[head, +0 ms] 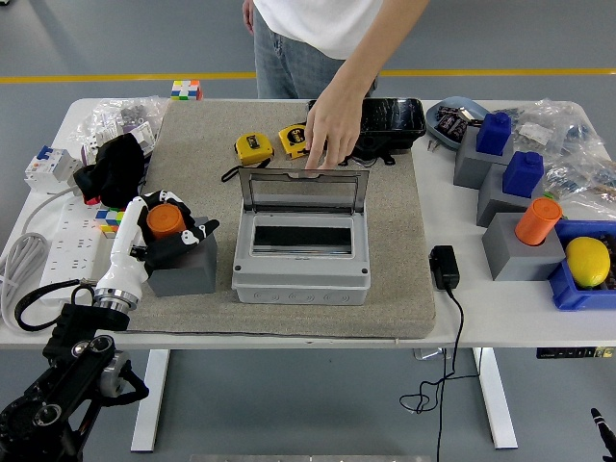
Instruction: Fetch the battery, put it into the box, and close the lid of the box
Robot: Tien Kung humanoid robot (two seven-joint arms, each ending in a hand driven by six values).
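The orange cylindrical battery [166, 220] stands in a grey block [183, 271] on the left of the grey mat. My left hand [171, 234] comes in from the lower left, and its white and black fingers are curled around the battery. The grey box [300, 277] sits mid-mat with its clear lid [302, 191] standing open at the back. A person at the far side reaches down, and their hand [330, 135] touches the lid's top edge. Only the tip of my right hand is in view, at the lower right corner.
Two yellow tape measures [252, 147] and a black case [385, 117] lie behind the box. At the right are grey blocks holding blue pieces [493, 133] and another orange cylinder [537, 220]. A black charger [444, 267] lies right of the box, and a power strip [48, 255] at the left.
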